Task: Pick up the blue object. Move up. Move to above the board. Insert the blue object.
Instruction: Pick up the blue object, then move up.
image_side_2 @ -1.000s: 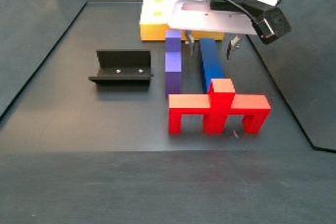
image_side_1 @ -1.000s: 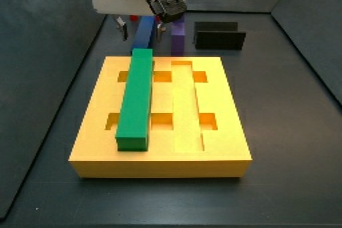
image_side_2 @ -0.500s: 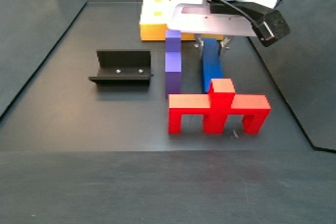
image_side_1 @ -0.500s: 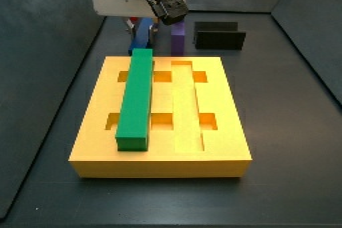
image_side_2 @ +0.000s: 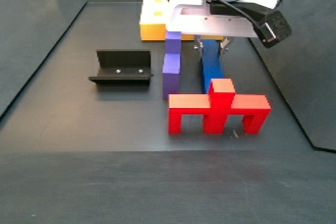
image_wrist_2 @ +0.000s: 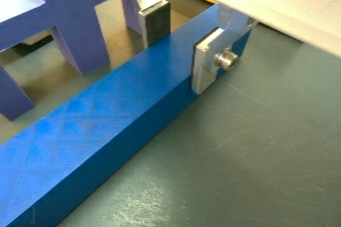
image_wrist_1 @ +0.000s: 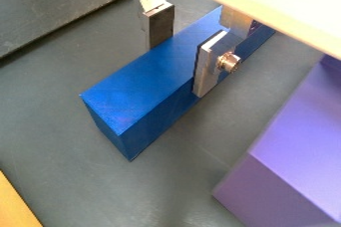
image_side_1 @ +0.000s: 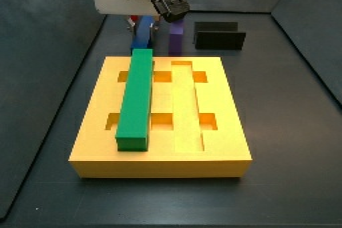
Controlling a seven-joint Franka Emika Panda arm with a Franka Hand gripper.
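Observation:
The blue object point(image_side_1: 142, 37) lies flat on the floor behind the yellow board point(image_side_1: 214, 122), next to the purple bar point(image_side_1: 177, 38). My gripper point(image_side_1: 144, 19) is down over the blue object's end nearest the board. In both wrist views the fingers straddle the blue object point(image_wrist_1: 147, 97) point(image_wrist_2: 107, 112). One silver finger point(image_wrist_1: 213, 60) lies against its side. The other finger's pad point(image_wrist_1: 158, 27) lies against the far side. The gripper point(image_wrist_1: 180, 64) point(image_wrist_2: 180, 60) is closed. In a side view the gripper point(image_side_2: 210, 39) is over the blue object point(image_side_2: 210, 66).
A green bar point(image_side_1: 136, 97) sits in a groove of the board. A red forked piece point(image_side_2: 218, 110) stands at the blue object's other end. The fixture point(image_side_2: 121, 68) point(image_side_1: 219, 36) stands beyond the purple bar point(image_side_2: 174, 66) point(image_wrist_1: 286, 161).
My gripper has closed on the blue object's end. The blue object and the purple bar have moved a little; the other pieces have not.

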